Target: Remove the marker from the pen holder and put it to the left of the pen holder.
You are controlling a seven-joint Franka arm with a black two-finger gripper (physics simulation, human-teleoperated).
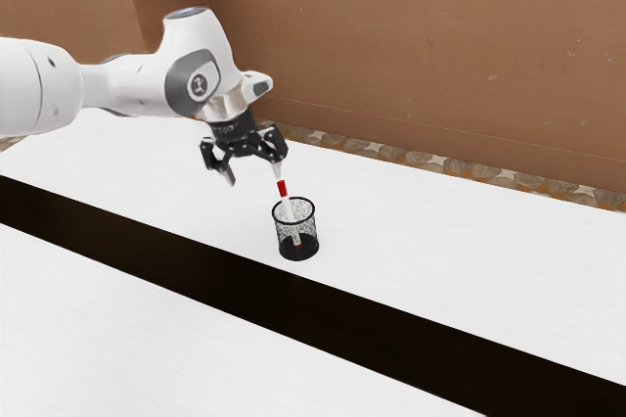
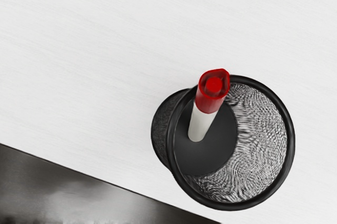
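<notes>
Red-capped marker (image 2: pixel 208 103) leans in mesh pen holder (image 2: pixel 290 134), below our claw (image 1: pixel 253 175); we have its two fingers (image 1: pixel 277 170) spread apart.

Our arm (image 1: pixel 142 84) comes in from the exterior view's left, and we hold our gripper (image 1: pixel 253 176) above the white table (image 1: pixel 440 251) with its fingers spread apart. One fingertip is right by the red cap (image 1: pixel 282 188) of the marker (image 1: pixel 288 209); we cannot tell whether they touch. The marker stands in the black mesh holder (image 1: pixel 282 232), its cap above the rim, leaning toward the exterior view's left. The holder is upright, near a dark band (image 1: pixel 196 265). Behind the table we see a brown wall (image 1: pixel 391 35).
</notes>
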